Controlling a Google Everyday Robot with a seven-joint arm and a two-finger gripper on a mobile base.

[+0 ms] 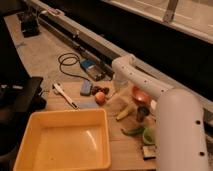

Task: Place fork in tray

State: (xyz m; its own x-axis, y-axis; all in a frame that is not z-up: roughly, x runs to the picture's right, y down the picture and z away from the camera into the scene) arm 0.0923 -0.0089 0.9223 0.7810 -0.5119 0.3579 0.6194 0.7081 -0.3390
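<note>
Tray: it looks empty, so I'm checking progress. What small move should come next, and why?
Probably lift the gripper straight up a little: it is shut, low beside the banana, and the tray holds nothing yet. Whether it grips the fork is hidden.

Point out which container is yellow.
The tray, big, square, nearest the camera; the bowl is small, round, orange. The tool is down by the banana, behind the tray.
</note>
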